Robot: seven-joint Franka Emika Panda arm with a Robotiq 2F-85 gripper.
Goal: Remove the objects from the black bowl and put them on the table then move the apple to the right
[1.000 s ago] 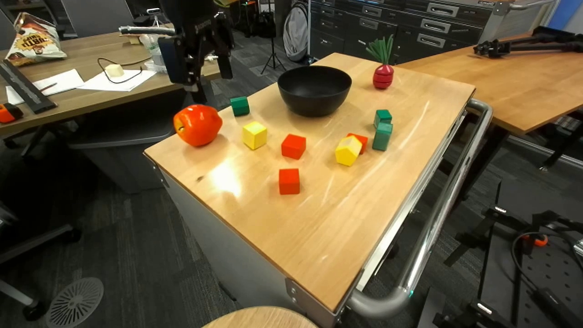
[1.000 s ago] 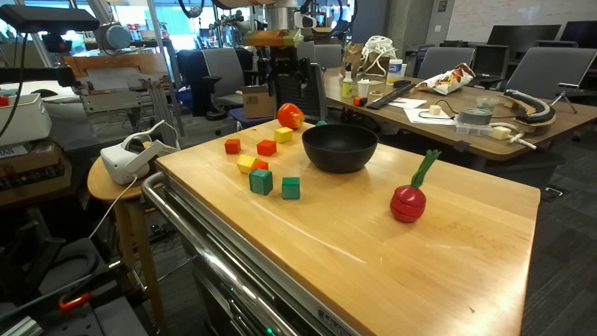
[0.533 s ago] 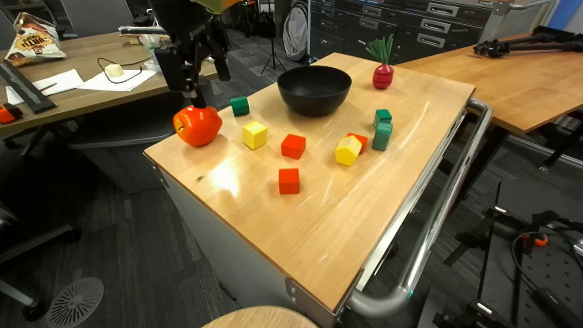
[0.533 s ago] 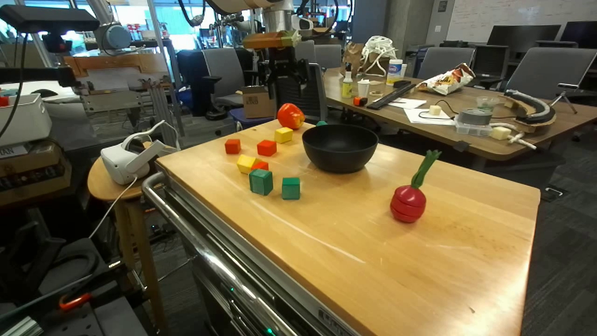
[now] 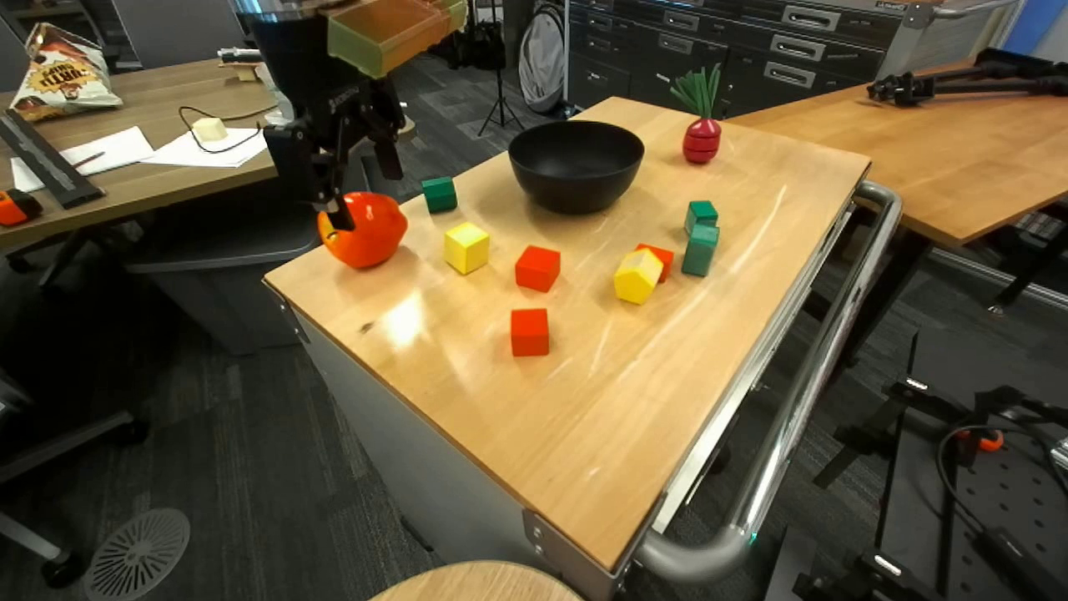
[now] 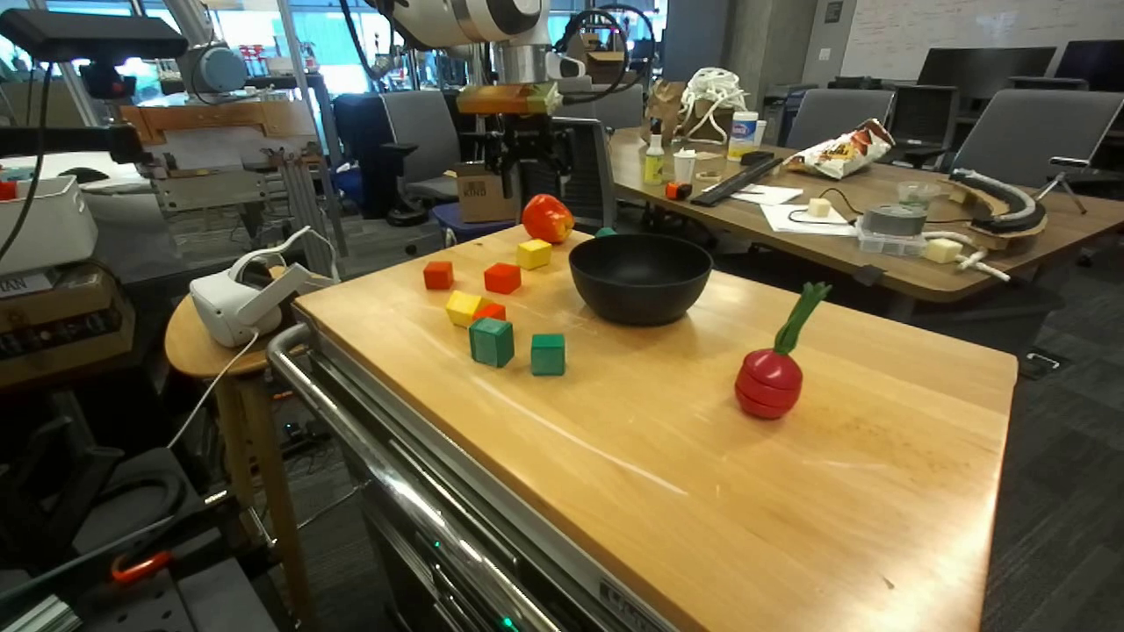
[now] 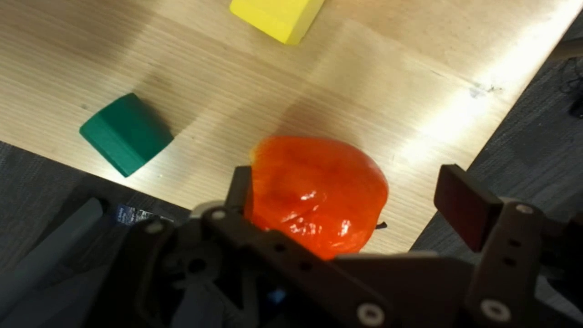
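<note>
Gripper came down by the apple, jaws spread, nothing held.

Over the last second you brought it lower and left, by an exterior view, to the apple at the left corner of the table; in the wrist view one finger showed beside the apple, contact unclear, the other well apart. Black bowl and blocks hadn't shifted. With the dark red fruit out at far right and the blocks about the table, unloading looked done; the apple's shift seemed next, once you centred the jaws. Obstacles rightward, same view: yellow block near the apple, green block farther back, then two red blocks. Chip bag lay off left on a separate desk.
</note>
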